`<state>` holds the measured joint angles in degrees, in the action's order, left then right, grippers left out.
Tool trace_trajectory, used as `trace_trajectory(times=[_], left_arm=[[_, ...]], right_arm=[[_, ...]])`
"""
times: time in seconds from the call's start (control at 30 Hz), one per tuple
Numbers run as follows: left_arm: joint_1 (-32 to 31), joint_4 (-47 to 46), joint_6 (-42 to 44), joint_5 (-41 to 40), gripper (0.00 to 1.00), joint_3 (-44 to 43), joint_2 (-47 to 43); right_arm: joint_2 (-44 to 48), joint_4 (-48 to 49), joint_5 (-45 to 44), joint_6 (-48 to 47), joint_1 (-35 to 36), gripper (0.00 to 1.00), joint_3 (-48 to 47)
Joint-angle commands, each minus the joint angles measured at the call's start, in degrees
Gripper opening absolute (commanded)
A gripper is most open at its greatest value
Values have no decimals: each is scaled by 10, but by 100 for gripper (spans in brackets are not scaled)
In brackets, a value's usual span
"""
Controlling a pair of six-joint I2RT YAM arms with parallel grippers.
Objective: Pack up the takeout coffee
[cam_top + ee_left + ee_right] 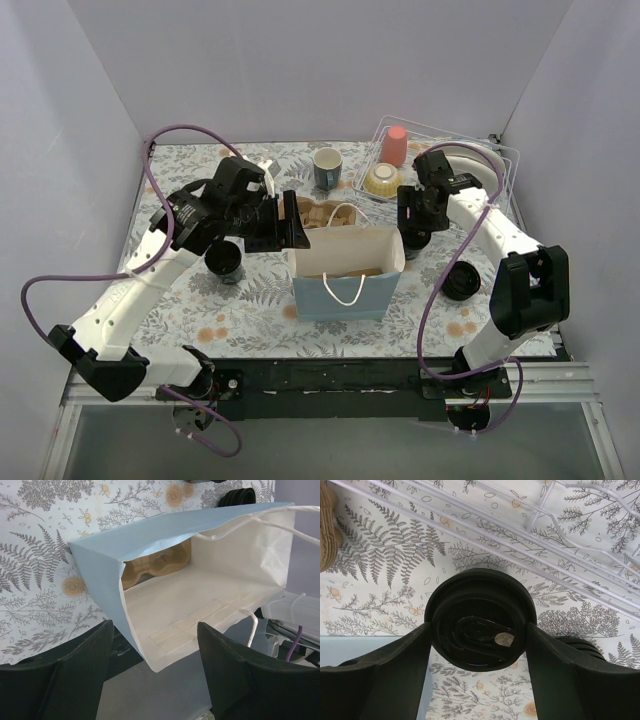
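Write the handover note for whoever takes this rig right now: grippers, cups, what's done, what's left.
Left gripper: open, fingers astride the edge of the blue bag, holding nothing.
Right gripper: shut on a black cup, just right of the bag.
Second cup: on the table, left of the bag.
Stack of black lids: on the table, right of the bag.
A cardboard carrier looks to be inside the bag.
Done: no cup packed.
Left: both cups go in.
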<state>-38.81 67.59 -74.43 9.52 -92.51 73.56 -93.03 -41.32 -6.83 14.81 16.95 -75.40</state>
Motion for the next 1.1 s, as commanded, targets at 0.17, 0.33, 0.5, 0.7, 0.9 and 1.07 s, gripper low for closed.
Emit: trace_trajectory(times=[0.17,0.33,0.5,0.7,0.9,1.07], left_arm=[[-1,23,-6,-84,59,4,38],[0,22,15,-122,49,-23,66],[4,18,28,-104,20,-22,77],[10,-31,81,-102,0,-49,80],[53,-62,70,-41,0,-64,97],[75,-79,67,-1,0,-53,103]], right_arm=[[66,-47,5,-43,-1,46,-60],[89,-79,6,-63,-1,44,-105],[117,-127,28,-74,-2,44,-203],[153,-148,131,-92,-2,41,-356],[189,-36,316,-93,3,41,-432],[210,24,398,-62,18,39,-426]])
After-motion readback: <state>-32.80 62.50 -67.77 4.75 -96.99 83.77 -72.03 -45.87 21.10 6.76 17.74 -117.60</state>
